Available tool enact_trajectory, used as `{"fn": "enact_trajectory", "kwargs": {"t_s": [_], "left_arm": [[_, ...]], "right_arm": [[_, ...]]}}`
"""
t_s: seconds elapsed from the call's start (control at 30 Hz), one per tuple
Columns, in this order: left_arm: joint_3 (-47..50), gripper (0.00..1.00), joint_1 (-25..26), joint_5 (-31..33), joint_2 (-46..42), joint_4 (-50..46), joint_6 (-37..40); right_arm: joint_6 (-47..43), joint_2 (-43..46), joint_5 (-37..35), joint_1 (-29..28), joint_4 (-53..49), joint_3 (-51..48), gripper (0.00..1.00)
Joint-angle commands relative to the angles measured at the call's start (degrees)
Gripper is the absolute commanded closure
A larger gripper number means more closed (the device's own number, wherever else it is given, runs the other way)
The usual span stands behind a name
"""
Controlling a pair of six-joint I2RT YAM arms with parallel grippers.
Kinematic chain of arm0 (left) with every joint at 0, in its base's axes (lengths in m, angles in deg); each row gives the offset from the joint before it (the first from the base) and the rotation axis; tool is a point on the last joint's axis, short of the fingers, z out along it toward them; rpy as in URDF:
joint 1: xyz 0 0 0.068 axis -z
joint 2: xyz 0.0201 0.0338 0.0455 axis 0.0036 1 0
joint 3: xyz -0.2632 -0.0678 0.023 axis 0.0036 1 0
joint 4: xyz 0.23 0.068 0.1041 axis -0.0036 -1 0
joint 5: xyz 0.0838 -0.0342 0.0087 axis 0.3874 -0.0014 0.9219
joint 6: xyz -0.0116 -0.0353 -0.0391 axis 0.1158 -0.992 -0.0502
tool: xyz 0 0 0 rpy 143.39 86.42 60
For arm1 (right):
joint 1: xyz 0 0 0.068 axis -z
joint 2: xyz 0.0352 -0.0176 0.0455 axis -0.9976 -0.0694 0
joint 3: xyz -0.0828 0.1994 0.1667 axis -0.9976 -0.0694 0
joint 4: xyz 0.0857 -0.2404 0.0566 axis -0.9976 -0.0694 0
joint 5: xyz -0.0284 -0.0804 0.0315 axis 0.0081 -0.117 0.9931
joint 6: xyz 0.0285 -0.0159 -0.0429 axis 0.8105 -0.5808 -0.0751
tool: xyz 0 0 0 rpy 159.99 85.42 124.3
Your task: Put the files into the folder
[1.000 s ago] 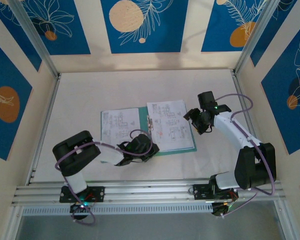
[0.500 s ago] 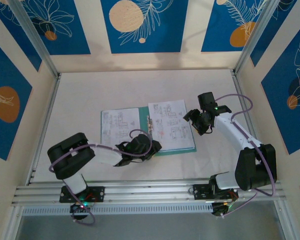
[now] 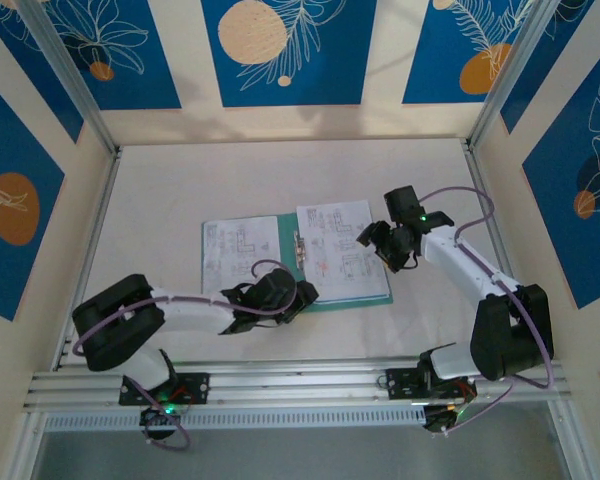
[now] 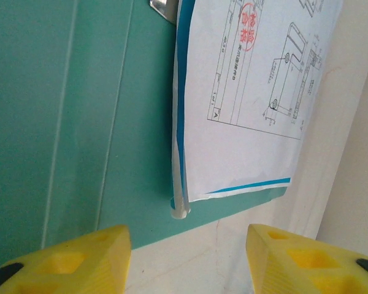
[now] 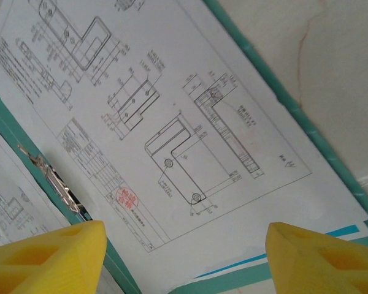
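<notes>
- My left gripper (image 3: 283,293) is spread and holds nothing, at the near edge of the folder (image 3: 288,245), by the spine.
- My right gripper (image 3: 382,246) is spread also, over the right edge of the files (image 3: 338,250).
- The files lie on the open folder's right half, the blue sheet (image 4: 181,122) under the white ones.

Folder (image 4: 61,122): smooth, matt teal card. Files (image 5: 172,122): thin matt white paper, black print. Clip (image 5: 52,177): bright metal. Finger pads (image 4: 294,257): matt yellow plastic. Table (image 3: 180,180): matt off-white.

Top camera looks down from behind; both wrist cameras (close up) share the folder (image 4: 61,122).
</notes>
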Motion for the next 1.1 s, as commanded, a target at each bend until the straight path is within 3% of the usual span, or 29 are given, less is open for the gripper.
{"fn": "enact_trajectory", "kwargs": {"t_s": [0.0, 0.13, 0.23, 0.33, 0.57, 0.67, 1.07], "left_arm": [[1.43, 0.5, 0.42, 3.16, -4.41, -7.37, 1.75], [1.56, 0.62, -1.44, 4.8, -10.56, -17.8, 5.57], [2.76, 0.73, -4.31, 4.86, -15.0, -23.35, 8.48], [3.25, 0.82, -8.62, 3.86, -17.98, -28.77, 12.19], [5.48, 0.94, -18.41, -1.29, -18.51, -30.38, 19.48], [5.4, 0.96, -19.79, -2.17, -16.95, -29.83, 20.97], [6.5, 0.98, -19.93, -2.17, -11.96, -26.01, 21.37]], "right_arm": [[-0.6, -2.11, 0.55, -2.36, 0.65, 2.97, 0.3], [-2.04, -6.32, 1.66, -5.25, 2.22, 6.73, 0.39], [-3.6, -10.72, 2.77, -7.16, 2.81, 11.13, 0.59], [-5.06, -15.97, 4.73, -8.69, 2.55, 16.43, 0.73], [-7.42, -28.45, 7.12, -12.04, 0.61, 29.04, 0.93], [-7.6, -32.29, 6.76, -12.68, -0.22, 32.76, 0.98], [-9.18, -42.61, 8.72, -13.45, -1.07, 42.19, 1.0]]}}
